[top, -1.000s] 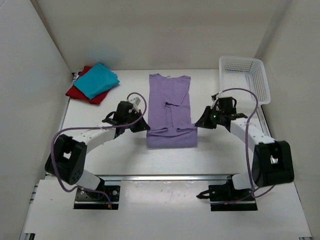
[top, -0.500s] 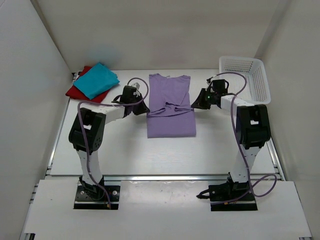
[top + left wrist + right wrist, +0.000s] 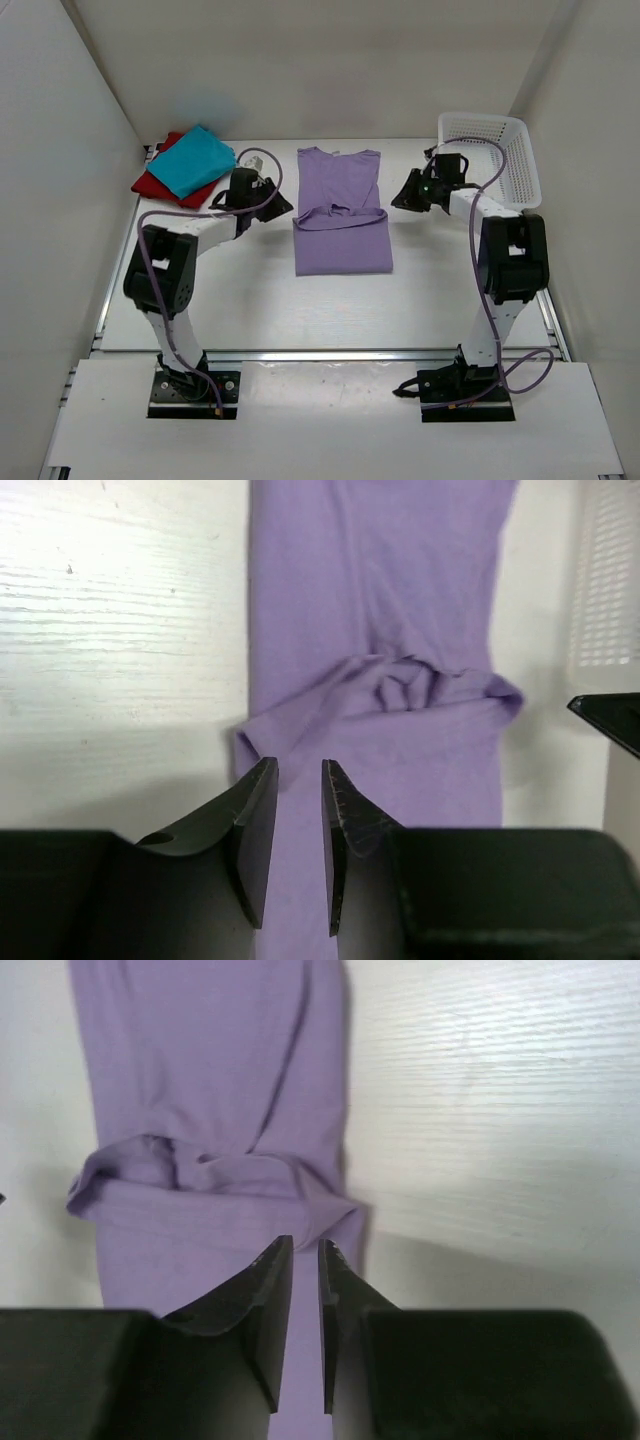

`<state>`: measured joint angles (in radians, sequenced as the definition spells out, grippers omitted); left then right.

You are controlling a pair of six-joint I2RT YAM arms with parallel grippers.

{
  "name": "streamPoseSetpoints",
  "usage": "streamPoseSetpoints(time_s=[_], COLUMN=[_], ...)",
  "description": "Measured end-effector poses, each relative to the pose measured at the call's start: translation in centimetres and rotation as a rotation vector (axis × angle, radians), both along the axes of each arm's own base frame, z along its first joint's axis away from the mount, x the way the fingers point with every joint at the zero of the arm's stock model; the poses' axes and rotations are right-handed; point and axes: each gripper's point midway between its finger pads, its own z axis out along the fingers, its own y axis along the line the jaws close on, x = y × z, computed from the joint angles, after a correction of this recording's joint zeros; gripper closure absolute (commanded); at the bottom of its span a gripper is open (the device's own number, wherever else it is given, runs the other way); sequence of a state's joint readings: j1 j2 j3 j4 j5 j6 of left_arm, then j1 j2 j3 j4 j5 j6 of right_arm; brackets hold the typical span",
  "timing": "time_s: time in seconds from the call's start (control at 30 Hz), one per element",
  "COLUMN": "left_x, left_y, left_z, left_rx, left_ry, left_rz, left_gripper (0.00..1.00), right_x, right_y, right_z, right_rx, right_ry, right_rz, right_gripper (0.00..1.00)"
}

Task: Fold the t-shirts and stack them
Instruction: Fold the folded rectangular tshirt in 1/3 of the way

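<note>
1. We see the lilac t-shirt lying mid-table as a narrow strip, with a bunched fold across its middle.
2. We see the teal t-shirt, folded, atop the red t-shirt at the far left corner.

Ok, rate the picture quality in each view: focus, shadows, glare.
Top external: even soft light, sharp throughout, a faint bluish cast on the wall behind the teal shirt. Left wrist: lilac shirt slightly blurred, left claw a dark silhouette, shadow band on the table. Right wrist: right claw likewise dark, table bright but not blown out.
</note>
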<state>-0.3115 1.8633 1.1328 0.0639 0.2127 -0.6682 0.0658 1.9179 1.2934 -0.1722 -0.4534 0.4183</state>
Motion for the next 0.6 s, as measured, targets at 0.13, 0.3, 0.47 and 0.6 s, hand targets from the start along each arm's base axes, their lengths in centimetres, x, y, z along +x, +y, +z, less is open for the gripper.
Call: streamPoseSetpoints(time_s=[0.13, 0.3, 0.47, 0.6], left_x=[-1.7, -6.4, -12.3, -12.6], left_y=[0.0, -4.5, -5.4, -5.1], left_z=[4.5, 4.3, -4.7, -5.6], left_rx=[-0.024, -0.073, -0.036, -0.051], left_ry=[-0.116, -0.161, 0.052, 0.065], left_rz=[0.012, -0.102, -0.171, -0.161], left_gripper=[0.67, 0.71, 0.72, 0.72], right_x=[-1.3, -4.1, -6.9, -7.0], right_y=[2.1, 9.8, 13.8, 13.8], right_z=[3.4, 3.3, -2.0, -4.7], right_rx=[-0.030, -0.003, -0.002, -0.021], right_ry=[-0.110, -0.152, -0.038, 0.029], right_rz=[0.029, 0.214, 0.339, 0.341], right_gripper=[1.00, 1.00, 1.00, 1.00])
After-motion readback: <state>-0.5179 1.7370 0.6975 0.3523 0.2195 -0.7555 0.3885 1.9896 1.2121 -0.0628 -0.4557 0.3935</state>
